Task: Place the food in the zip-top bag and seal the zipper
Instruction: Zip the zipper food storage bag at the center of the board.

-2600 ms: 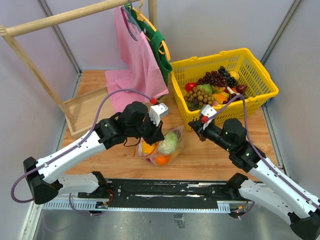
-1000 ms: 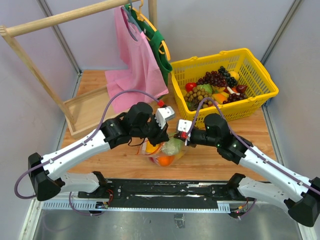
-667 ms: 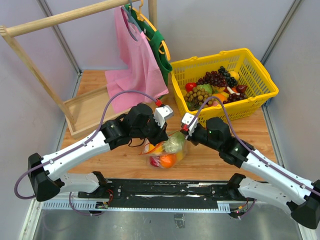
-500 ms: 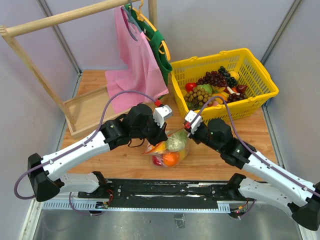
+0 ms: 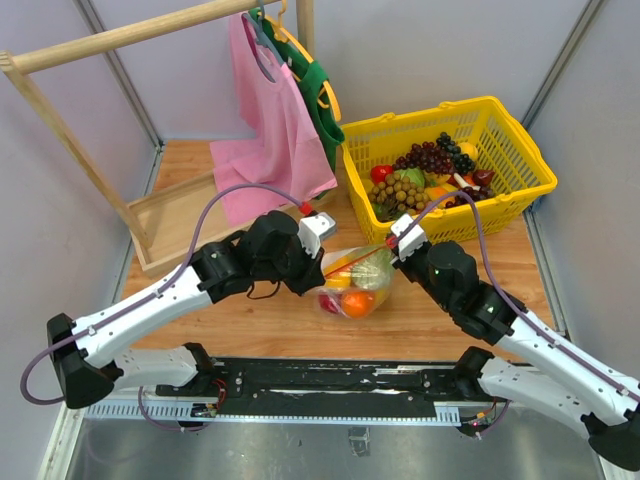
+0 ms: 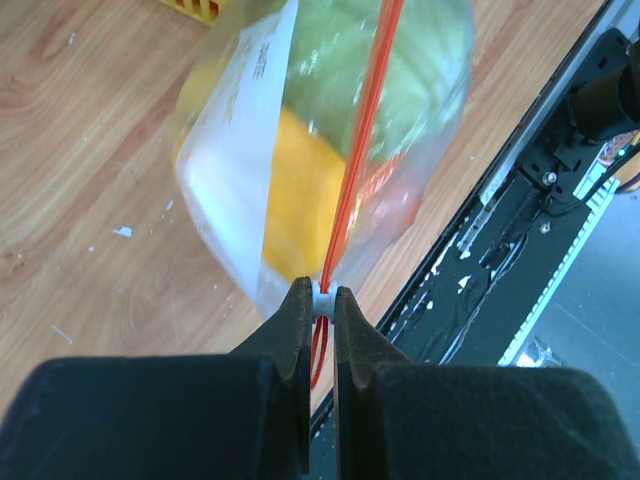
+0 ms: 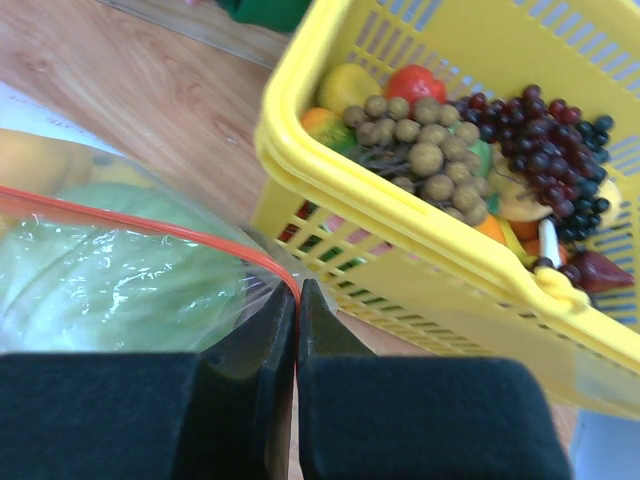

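The zip-top bag (image 5: 357, 288) hangs between my two grippers, just above the table. It holds the food: an orange (image 5: 354, 303), a yellow pepper (image 6: 296, 190), a pale green piece (image 7: 110, 272) and a red piece (image 5: 329, 302). The zipper (image 6: 358, 150) runs taut as a red line from one gripper to the other. My left gripper (image 6: 320, 291) is shut on the small white slider tab (image 6: 321, 296) at the zipper's left end. My right gripper (image 7: 297, 288) is shut on the zipper's right end, at the bag's corner. A whitish label (image 6: 232, 180) faces the left wrist camera.
A yellow basket (image 5: 512, 140) with grapes and other produce stands just behind the right gripper, its wall (image 7: 420, 235) close by. A wooden rack (image 5: 120, 35) carries a pink garment (image 5: 275, 130) and a green garment (image 5: 322, 105) at the back left. The black rail (image 5: 330, 378) lines the near edge.
The right gripper has drawn to the right with the bag's corner. The bag has shifted right, and the zipper now stretches straight between both grippers.
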`<state>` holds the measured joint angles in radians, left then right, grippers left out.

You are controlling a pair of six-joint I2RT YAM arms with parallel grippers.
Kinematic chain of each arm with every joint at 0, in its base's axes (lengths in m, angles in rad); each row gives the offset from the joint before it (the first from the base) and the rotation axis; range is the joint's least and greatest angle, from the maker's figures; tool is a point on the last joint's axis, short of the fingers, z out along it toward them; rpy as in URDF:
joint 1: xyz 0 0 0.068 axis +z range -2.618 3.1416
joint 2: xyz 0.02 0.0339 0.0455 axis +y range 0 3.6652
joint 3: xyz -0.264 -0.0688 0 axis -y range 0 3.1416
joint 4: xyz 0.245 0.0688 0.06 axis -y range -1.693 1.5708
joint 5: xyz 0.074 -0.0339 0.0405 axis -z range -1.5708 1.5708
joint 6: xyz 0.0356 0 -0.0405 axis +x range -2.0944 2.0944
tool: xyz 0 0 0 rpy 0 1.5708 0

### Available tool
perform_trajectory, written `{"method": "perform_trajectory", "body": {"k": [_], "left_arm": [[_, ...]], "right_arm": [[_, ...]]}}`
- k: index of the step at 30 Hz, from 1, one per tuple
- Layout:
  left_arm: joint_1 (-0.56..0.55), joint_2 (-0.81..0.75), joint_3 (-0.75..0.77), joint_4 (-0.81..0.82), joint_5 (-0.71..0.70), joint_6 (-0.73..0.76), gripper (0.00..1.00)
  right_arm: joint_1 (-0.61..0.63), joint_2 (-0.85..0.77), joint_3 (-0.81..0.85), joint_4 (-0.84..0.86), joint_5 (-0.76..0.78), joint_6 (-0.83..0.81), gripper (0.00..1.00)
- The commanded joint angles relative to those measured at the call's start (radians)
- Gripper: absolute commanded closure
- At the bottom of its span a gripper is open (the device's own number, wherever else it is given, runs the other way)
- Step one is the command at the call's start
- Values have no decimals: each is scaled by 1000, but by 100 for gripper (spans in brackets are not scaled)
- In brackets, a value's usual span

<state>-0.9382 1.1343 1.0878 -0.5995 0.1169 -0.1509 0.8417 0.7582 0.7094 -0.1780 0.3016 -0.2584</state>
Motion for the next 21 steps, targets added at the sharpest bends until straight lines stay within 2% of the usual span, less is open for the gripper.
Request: {"method": "perform_trajectory", "body": {"k": [1,6,10,14,18,21], "left_arm": [[-4,-46,5,-131,-49,-33,100],[-4,-78,-4,-166,-97,-68,100],[-4,-103,-13,-183,-146,-104,100],[-4,-124,-9,-187,-232,-148,100],[-4,-150,11,-216,-413,-209,100],[-4,-181,-8,-210,-540,-256,100]], "right_arm": [[-21,-52,-10,-7,218,-23,99],[-28,-68,-16,-17,228,-13,99],[-29,-65,-14,-11,167,-14,100],[-27,-51,-11,55,-93,-25,100],[-25,30,36,105,-361,-50,99],[-22,114,86,151,-483,-39,99]]}}
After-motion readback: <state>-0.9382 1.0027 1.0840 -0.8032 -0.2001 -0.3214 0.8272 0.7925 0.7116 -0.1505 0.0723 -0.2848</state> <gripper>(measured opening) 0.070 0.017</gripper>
